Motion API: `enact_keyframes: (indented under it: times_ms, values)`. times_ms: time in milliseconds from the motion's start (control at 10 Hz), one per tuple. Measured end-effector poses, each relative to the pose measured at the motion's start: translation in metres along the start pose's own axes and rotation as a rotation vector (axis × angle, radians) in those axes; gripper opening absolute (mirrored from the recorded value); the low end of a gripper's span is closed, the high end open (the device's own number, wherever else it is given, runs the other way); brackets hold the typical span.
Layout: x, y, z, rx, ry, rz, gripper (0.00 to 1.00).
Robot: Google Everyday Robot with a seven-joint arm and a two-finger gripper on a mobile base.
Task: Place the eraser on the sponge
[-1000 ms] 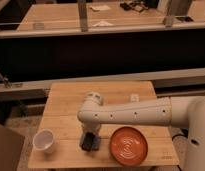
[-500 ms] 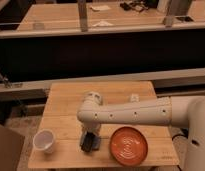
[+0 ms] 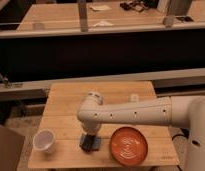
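Observation:
My gripper [image 3: 89,136] points straight down from the white wrist over the front-middle of the wooden table [image 3: 66,100]. Directly under the wrist is a small black block, part of the gripper. The gripper also has a flat blue part whose edge shows to the right and beneath the block. The gripper's tip is above the table, and I cannot tell whether it grips the eraser.
An orange plate [image 3: 128,145] lies just right of the gripper near the front edge. A white cup [image 3: 44,140] stands at the front left. A tiny white object [image 3: 134,97] sits at the back right. Dark counters and a rail run behind the table.

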Motion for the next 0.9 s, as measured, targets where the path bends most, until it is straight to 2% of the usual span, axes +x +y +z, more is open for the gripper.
enact_keyframes:
  times_ms: [100,200,500,600,700,900]
  values:
    - [-0.0009,-0.0010,-0.0005,0.004,0.000,-0.001,0.45]
    - [-0.0042,-0.0015,0.0000,0.009,-0.004,-0.005,0.45]
    - [-0.0076,-0.0021,-0.0013,0.015,-0.014,-0.010,0.17]
    - [-0.0085,-0.0019,-0.0020,0.015,-0.016,-0.011,0.05]
    - [-0.0092,-0.0018,-0.0025,0.015,-0.018,-0.011,0.01]
    - [-0.0094,-0.0017,-0.0026,0.014,-0.018,-0.011,0.01]
